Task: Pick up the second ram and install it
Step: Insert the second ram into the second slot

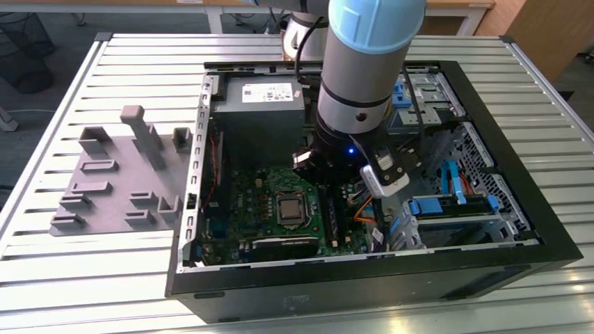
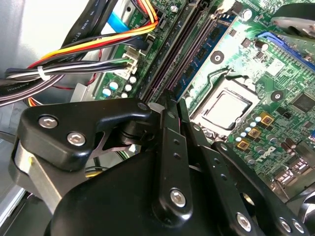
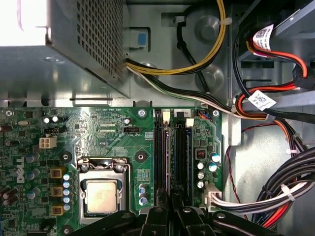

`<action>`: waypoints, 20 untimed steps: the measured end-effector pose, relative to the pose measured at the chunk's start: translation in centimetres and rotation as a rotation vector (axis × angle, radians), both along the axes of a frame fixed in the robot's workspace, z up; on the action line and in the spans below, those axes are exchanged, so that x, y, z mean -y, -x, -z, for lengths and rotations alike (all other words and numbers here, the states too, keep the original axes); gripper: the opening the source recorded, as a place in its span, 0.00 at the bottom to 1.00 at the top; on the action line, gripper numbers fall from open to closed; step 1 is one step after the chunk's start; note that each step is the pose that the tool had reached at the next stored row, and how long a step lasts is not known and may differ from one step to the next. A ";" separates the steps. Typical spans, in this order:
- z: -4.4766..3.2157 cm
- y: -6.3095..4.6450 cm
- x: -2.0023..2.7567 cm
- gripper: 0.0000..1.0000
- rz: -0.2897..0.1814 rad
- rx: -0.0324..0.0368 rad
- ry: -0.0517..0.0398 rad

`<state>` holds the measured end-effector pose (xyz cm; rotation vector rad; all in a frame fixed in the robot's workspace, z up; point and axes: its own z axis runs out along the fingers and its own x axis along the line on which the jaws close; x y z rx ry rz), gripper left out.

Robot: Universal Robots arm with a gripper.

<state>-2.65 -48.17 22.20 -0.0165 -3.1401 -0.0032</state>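
We are counting one open computer case (image 1: 519,209) sitting on the slatted worktop (image 1: 55,278), and one grey fixture (image 1: 116,181) lying just beside the case, on the exterior view's left. Inside the case we are seeing one motherboard (image 1: 269,202), one processor socket (image 3: 102,194) on that board, and one grey power supply (image 1: 260,104) next to the board. In the first wrist view we are counting four long memory slots (image 3: 160,157) running side by side on the motherboard, near the socket. One robot arm (image 1: 366,62) is reaching into the case, carrying one pincer (image 2: 170,98) over the slots.
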 end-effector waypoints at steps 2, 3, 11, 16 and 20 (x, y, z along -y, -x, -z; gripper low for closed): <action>0.05 0.0 0.00 0.14 0.000 0.0000 -0.0001; 0.07 0.0 0.00 0.14 0.000 0.0000 -0.0001; 0.28 0.0 0.00 0.14 0.001 0.0000 -0.0001; 0.36 0.0 0.00 0.14 0.001 0.0000 -0.0001; 0.41 0.0 0.00 0.14 0.001 0.0001 -0.0003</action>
